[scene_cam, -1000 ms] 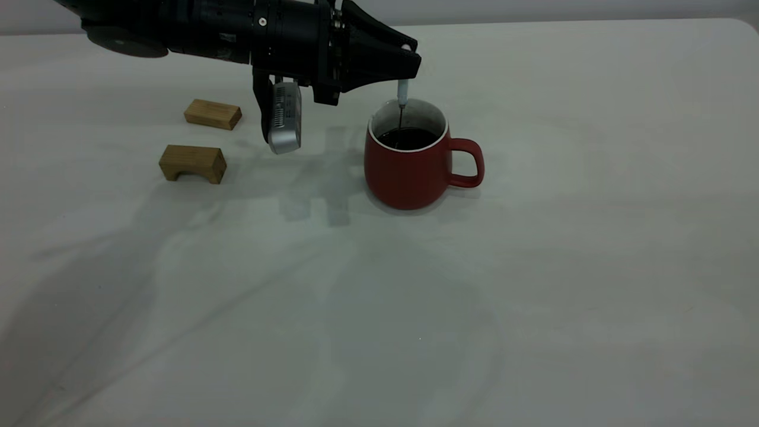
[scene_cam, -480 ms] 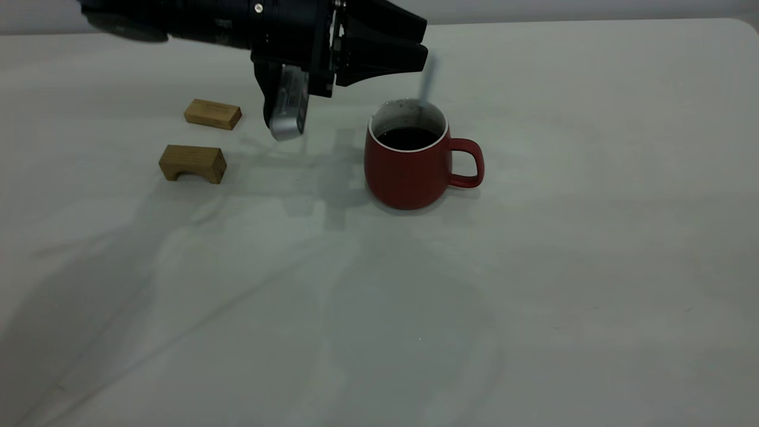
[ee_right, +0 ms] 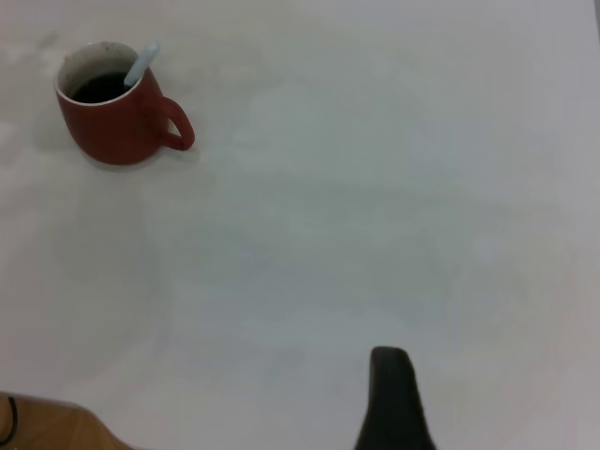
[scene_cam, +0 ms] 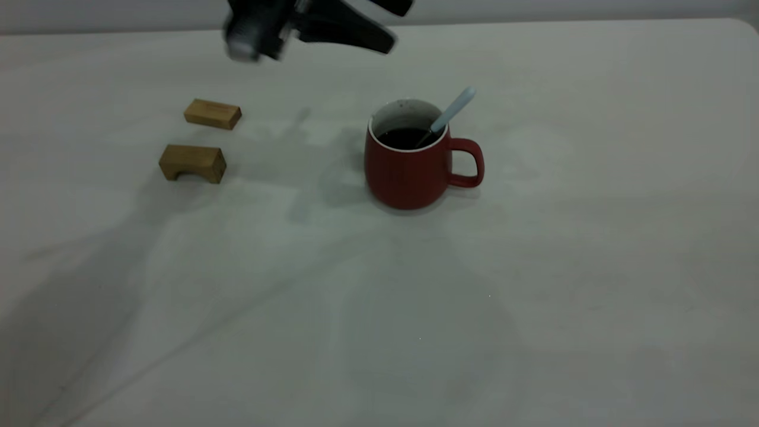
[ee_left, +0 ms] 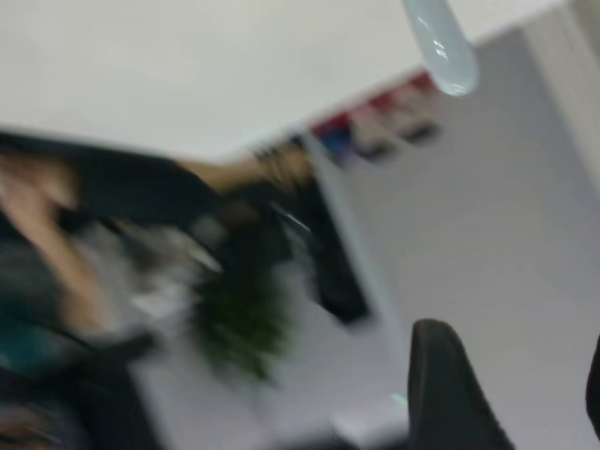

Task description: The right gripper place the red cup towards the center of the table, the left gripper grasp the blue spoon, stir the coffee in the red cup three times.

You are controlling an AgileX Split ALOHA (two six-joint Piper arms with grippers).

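Your black tapered left gripper (scene_cam: 388, 26) hangs high over the far side of the table, up at the top edge of the exterior view, with its fingers spread apart and nothing between them. In its own wrist view you see one dark fingertip (ee_left: 448, 389) low in the picture and the rounded pale blue end of the spoon handle (ee_left: 441, 42) well apart from it.

The small blue spoon (scene_cam: 452, 111), pale blue handle on a thin grey metal neck, leans in the dark red pot-bellied ceramic cup (scene_cam: 409, 160), its handle resting on the white rim on the side of the red loop handle and pointing up and away; its bowl is sunk in the dark brown-black coffee (scene_cam: 406, 137). The cup stands upright near the middle of the broad off-white table (scene_cam: 533, 296).

Two tan wooden blocks (scene_cam: 211, 114) (scene_cam: 192, 162) lie well to the cup's left.

Of your right gripper only one black finger (ee_right: 394, 398) shows, far from the cup; you cannot tell whether it is open or closed
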